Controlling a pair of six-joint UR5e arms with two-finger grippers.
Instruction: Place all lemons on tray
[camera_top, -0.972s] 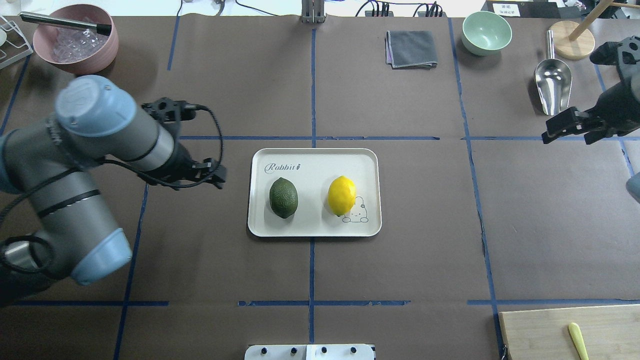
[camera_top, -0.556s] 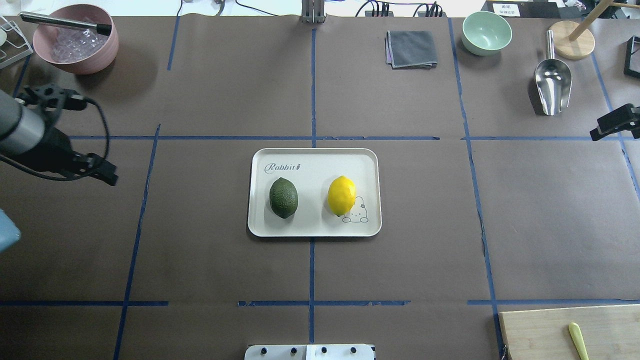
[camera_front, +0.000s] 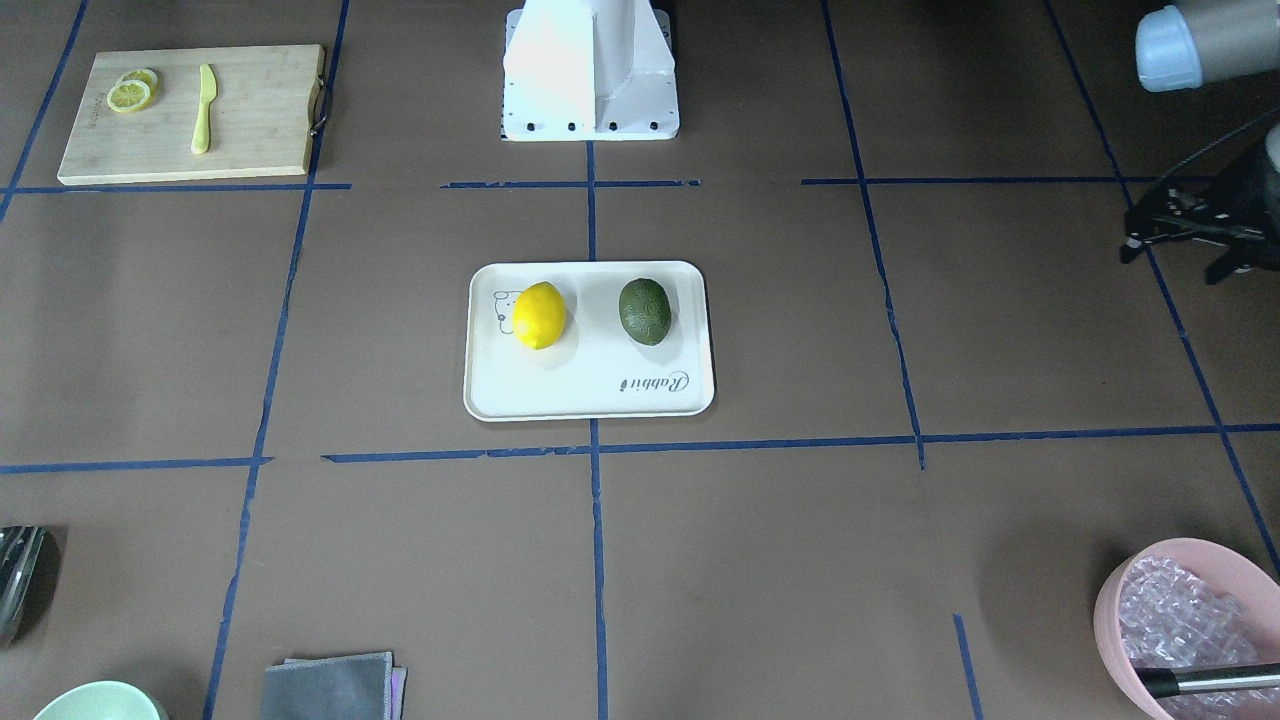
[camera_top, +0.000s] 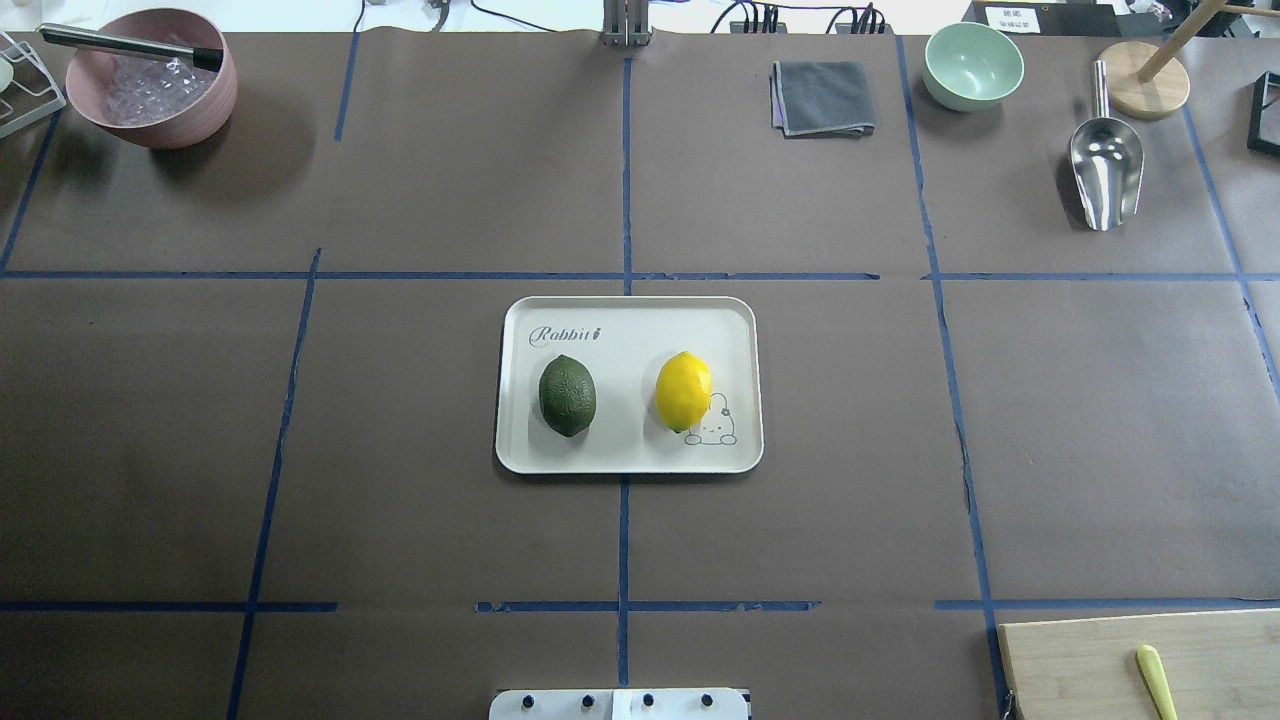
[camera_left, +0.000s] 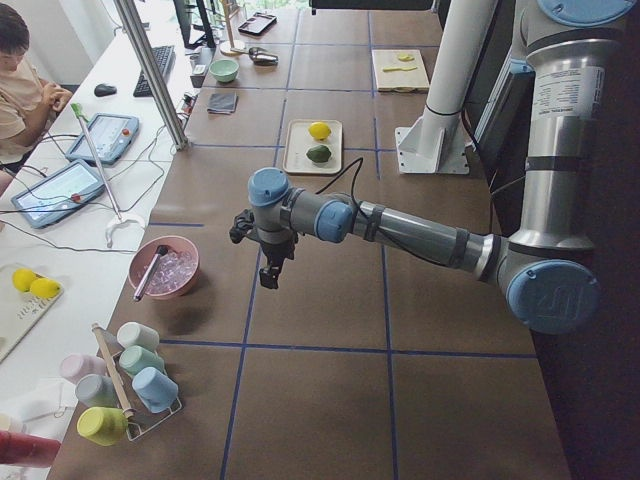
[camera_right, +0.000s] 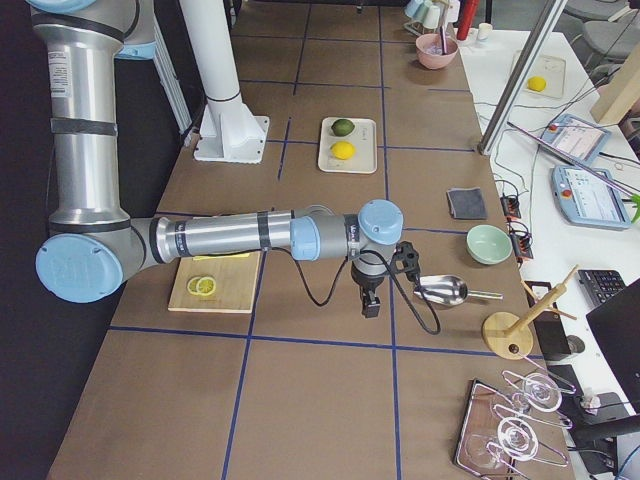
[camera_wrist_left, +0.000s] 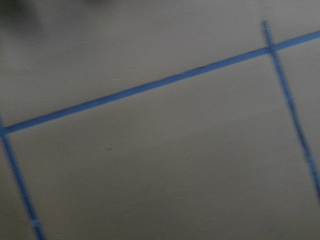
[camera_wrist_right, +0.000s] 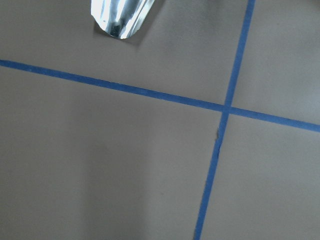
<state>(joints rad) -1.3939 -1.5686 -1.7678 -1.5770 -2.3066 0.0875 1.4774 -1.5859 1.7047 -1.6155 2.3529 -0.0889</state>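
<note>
The off-white rabbit tray lies at the table's middle. On it rest the dark green lemon on the left and the bright yellow lemon on the right, apart from each other. Both also show in the front-facing view, the yellow lemon and the green lemon. Neither arm shows in the overhead view. My left gripper hangs above bare table far from the tray, near the pink bowl. My right gripper hangs above the table beside the metal scoop. Both are open.
A pink bowl with a tool in it stands far left. A grey cloth, green bowl and metal scoop lie far right. A wooden cutting board holds lemon slices and a yellow knife.
Both arms have drawn outward, left arm to the left and right arm to the right, and have left the overhead view. The lemons and tray have not moved.
</note>
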